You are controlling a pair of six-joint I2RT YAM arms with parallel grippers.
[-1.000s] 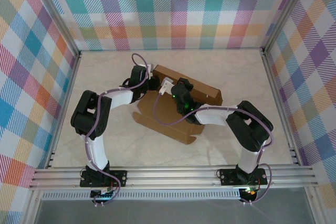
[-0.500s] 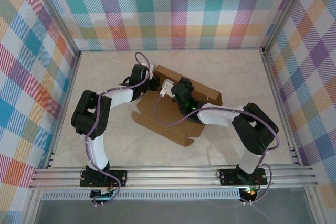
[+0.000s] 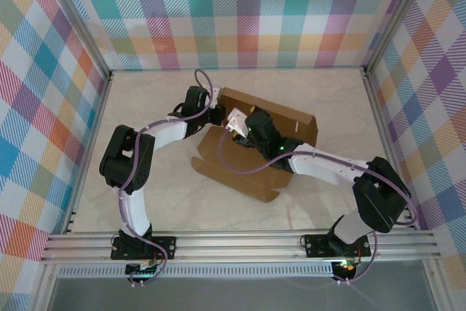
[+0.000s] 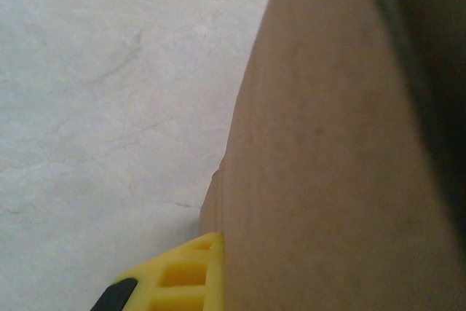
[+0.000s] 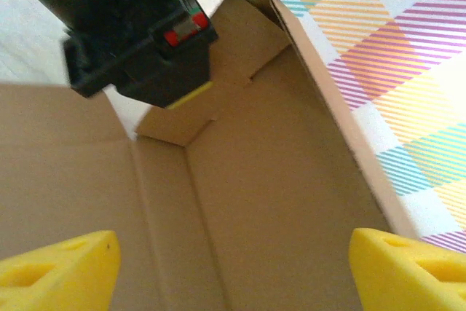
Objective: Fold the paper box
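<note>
Half-folded brown box [image 3: 231, 167] in the middle of the tabletop [image 3: 138, 107], back wall raised, front flap lying flat, left gripper [image 3: 215, 116] clamped on the box's left end flap, right gripper [image 5: 233, 267] spread wide over the box floor, holding nothing

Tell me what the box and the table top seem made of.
The paper box looks like plain brown cardboard, matte and unprinted, with pressed fold creases. The table top looks like pale stone or marble-pattern laminate, faintly veined; unclear which.
</note>
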